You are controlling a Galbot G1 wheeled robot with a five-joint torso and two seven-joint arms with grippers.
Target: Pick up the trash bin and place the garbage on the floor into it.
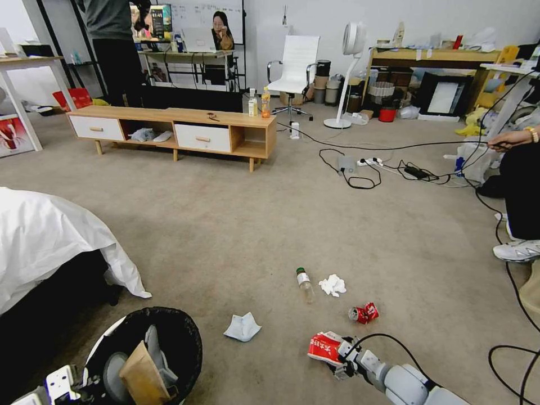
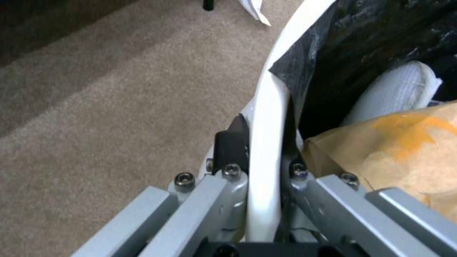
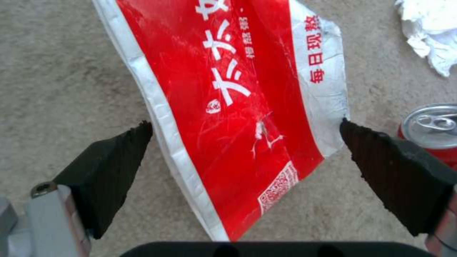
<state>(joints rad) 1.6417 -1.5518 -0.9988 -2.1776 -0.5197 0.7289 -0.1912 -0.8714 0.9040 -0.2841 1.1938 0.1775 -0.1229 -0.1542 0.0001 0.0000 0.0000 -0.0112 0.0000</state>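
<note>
The trash bin (image 1: pixel 169 337), white with a black bag over its rim, is at the lower left with a brown cardboard piece (image 1: pixel 143 374) inside. My left gripper (image 2: pixel 262 150) is shut on the bin's white rim (image 2: pixel 266 107), one finger outside and one inside. My right gripper (image 3: pixel 244 128) is open over the floor (image 1: pixel 253 225), its pads (image 3: pixel 119 153) straddling the red-white snack packet (image 3: pixel 228 89). Each pad tip is at one edge of the packet. More garbage lies nearby: a crushed red can (image 1: pixel 364 313), a white tissue (image 1: pixel 333 285), a second tissue (image 1: pixel 242 327) and a small clear bottle (image 1: pixel 305 284).
A bed with a white sheet (image 1: pixel 45 236) stands close on the left. A low wooden bench (image 1: pixel 174 132) is at the back. Black cables (image 1: pixel 360 169) cross the carpet, one looping at the lower right (image 1: pixel 506 360). A person's shoe (image 1: pixel 517 250) is at the right edge.
</note>
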